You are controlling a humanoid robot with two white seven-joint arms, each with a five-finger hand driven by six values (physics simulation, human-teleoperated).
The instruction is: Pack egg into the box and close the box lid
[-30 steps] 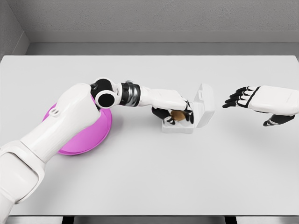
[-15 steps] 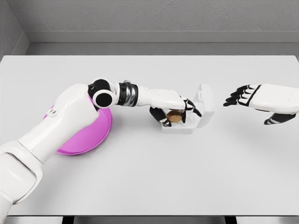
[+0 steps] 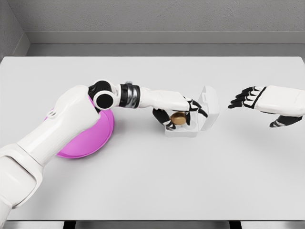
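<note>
Left hand (image 3: pixel 178 114) over the open box (image 3: pixel 183 130), black fingers (image 3: pixel 161 117) loosely curled round the egg (image 3: pixel 179 119); egg still held above the box cavities, fingers close on both sides. Can't tell if grip is firm or just slackening, contact pts hidden by the palm. Right hand (image 3: pixel 259 101) hovers well apart to the right of the box, fingers spread, holding nothing, palm facing down. Progress, judged: egg transfer not done, egg still in left hand over the box; left = lower it into a cavity, let go, clear the left hand out, then swing lid down and press shut. Lid not yet closed, stands near upright on the box's right side. Right hand looks placed for the lid push, but that's a guess. Materials: box white, thin-walled, rounded corners, looks like rigid moulded plastic w/ hinged lid; light, prob. slides if pushed sideways. Egg brown, smooth, matte, rounded. Pink plate (image 3: pixel 90 138) at left, shallow, round, glossy, partly under the left arm, nothing visible on it. Table (image 3: pixel 152 181) white, flat, matte, low texture. Arm shells white, glossy, w/ black joints.
</note>
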